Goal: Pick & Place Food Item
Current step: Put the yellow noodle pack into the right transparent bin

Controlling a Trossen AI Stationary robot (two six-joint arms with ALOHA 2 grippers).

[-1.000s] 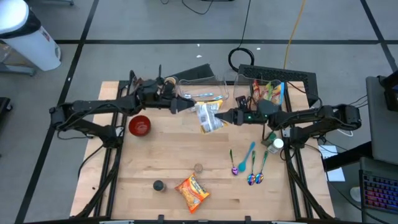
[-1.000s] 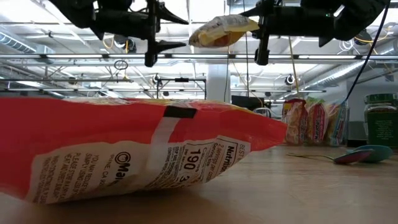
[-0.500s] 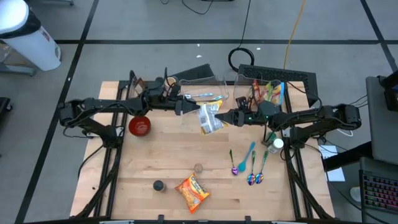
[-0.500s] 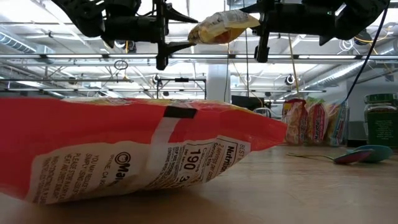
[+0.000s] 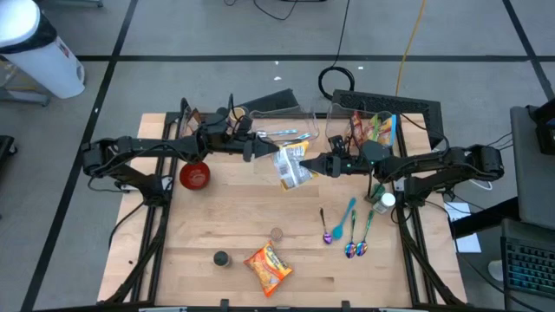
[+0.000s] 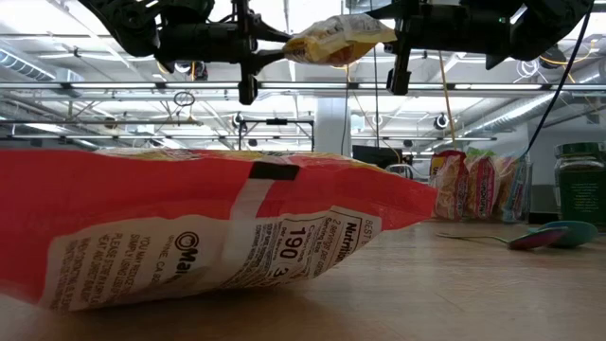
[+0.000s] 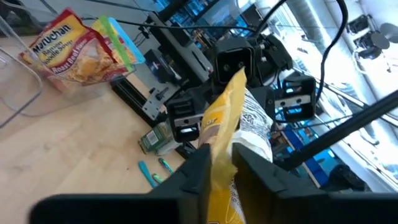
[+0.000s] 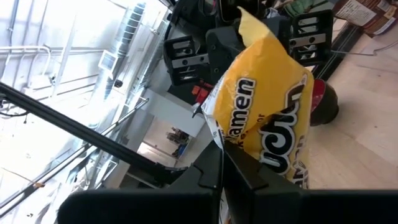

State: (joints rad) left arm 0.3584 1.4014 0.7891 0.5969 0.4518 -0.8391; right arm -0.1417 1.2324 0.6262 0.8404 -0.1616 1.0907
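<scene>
Two sets of fingers meet on one yellow ramen packet, held in the air above the middle of the table toward its far side. The left gripper has its fingers pinched on one edge of the packet, as the left wrist view shows with the yellow wrapper squeezed between them. The right gripper is clamped on the opposite edge, its fingers shut tight against the wrapper. In the low view the packet hangs between the two arms, well above the wood.

Outward from there, a red bowl sits on the table under the left arm. A clear plastic bin stands at the far edge, and beside it a second clear bin holds more noodle packs. Below the right arm lie coloured spoons, with a jar near them. Near the front edge an orange snack bag lies flat, with a small dark round object just beside it.
</scene>
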